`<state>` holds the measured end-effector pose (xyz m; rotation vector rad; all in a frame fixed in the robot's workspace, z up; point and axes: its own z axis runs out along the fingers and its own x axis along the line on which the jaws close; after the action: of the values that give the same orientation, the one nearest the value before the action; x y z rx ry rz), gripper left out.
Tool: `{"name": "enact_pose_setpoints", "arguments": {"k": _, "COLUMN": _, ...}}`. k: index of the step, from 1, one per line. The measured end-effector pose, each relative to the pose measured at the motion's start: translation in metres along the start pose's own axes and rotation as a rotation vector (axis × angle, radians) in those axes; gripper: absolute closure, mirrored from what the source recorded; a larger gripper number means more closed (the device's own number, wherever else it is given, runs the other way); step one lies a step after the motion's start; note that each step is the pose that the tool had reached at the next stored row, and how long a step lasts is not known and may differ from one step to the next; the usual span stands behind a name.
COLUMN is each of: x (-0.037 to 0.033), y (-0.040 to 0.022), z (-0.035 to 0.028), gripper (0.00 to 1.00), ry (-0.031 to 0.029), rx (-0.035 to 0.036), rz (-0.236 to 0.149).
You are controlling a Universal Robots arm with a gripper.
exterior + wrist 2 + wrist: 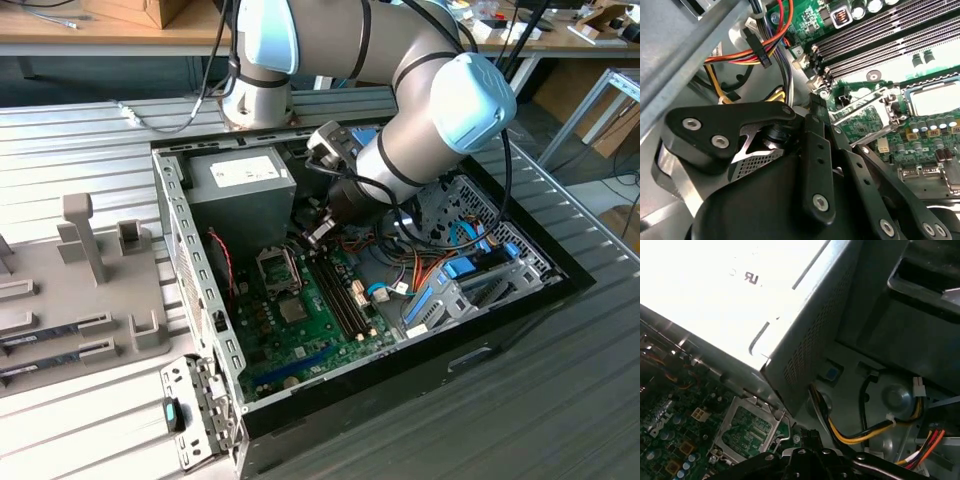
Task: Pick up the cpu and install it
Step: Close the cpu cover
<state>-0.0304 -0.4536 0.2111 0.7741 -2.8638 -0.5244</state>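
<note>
The hand (318, 232) hangs inside the computer case (186, 250), just beside the grey power supply (240, 190) and near the motherboard's socket (278, 266). It is closed, but where the cpu sits, I cannot tell.

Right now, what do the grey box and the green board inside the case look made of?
Grey box: looks like sheet metal with a dull grey finish; its side wall is punched with fine vent holes. Green board: likely coated circuit laminate, slightly glossy, carrying long black slots that look like plastic.
</note>
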Motion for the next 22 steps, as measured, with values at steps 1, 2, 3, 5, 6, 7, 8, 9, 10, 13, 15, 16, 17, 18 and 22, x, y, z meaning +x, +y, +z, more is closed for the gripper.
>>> {"name": "enact_pose_setpoints", "arguments": {"k": 1, "x": 0.0014, "y": 0.0007, "z": 0.0003, "gripper": 0.89, "ry": -0.0003, "rx": -0.0001, "rz": 0.000}}
{"name": "enact_pose_setpoints", "arguments": {"k": 2, "x": 0.0037, "y": 0.0018, "z": 0.0008, "gripper": 0.89, "ry": -0.0005, "rx": -0.0004, "rz": 0.000}}
{"name": "enact_pose_setpoints", "arguments": {"k": 3, "x": 0.0050, "y": 0.0025, "z": 0.0011, "gripper": 0.89, "ry": -0.0006, "rx": -0.0008, "rz": 0.000}}
{"name": "enact_pose_setpoints", "arguments": {"k": 5, "x": 0.0072, "y": 0.0034, "z": 0.0021, "gripper": 0.89, "ry": -0.0012, "rx": -0.0017, "rz": 0.000}}
{"name": "enact_pose_setpoints", "arguments": {"k": 6, "x": 0.0078, "y": 0.0037, "z": 0.0026, "gripper": 0.89, "ry": -0.0018, "rx": -0.0027, "rz": -0.001}}
{"name": "enact_pose_setpoints", "arguments": {"k": 7, "x": 0.0079, "y": 0.0036, "z": 0.0032, "gripper": 0.89, "ry": -0.0032, "rx": -0.0053, "rz": -0.001}}
{"name": "enact_pose_setpoints", "arguments": {"k": 8, "x": 0.0080, "y": 0.0035, "z": 0.0035, "gripper": 0.89, "ry": -0.0043, "rx": -0.0076, "rz": -0.002}}
{"name": "enact_pose_setpoints", "arguments": {"k": 9, "x": 0.0080, "y": 0.0035, "z": 0.0036, "gripper": 0.89, "ry": -0.0057, "rx": -0.0102, "rz": -0.002}}
{"name": "enact_pose_setpoints", "arguments": {"k": 10, "x": 0.0083, "y": 0.0035, "z": 0.0041, "gripper": 0.89, "ry": -0.0103, "rx": -0.0186, "rz": -0.005}}
{"name": "enact_pose_setpoints", "arguments": {"k": 13, "x": 0.0081, "y": 0.0026, "z": 0.0066, "gripper": 0.89, "ry": -0.0145, "rx": -0.0277, "rz": -0.009}}
{"name": "enact_pose_setpoints", "arguments": {"k": 15, "x": 0.0080, "y": 0.0013, "z": 0.0097, "gripper": 0.89, "ry": -0.0113, "rx": -0.0280, "rz": -0.017}}
{"name": "enact_pose_setpoints", "arguments": {"k": 16, "x": 0.0078, "y": 0.0004, "z": 0.0118, "gripper": 0.89, "ry": -0.0101, "rx": -0.0280, "rz": -0.019}}
{"name": "enact_pose_setpoints", "arguments": {"k": 17, "x": 0.0077, "y": -0.0002, "z": 0.0133, "gripper": 0.89, "ry": -0.0093, "rx": -0.0281, "rz": -0.021}}
{"name": "enact_pose_setpoints", "arguments": {"k": 18, "x": 0.0077, "y": -0.0004, "z": 0.0139, "gripper": 0.89, "ry": -0.0090, "rx": -0.0281, "rz": -0.022}}
{"name": "enact_pose_setpoints", "arguments": {"k": 22, "x": 0.0077, "y": -0.0007, "z": 0.0143, "gripper": 0.89, "ry": -0.0065, "rx": -0.0280, "rz": -0.028}}
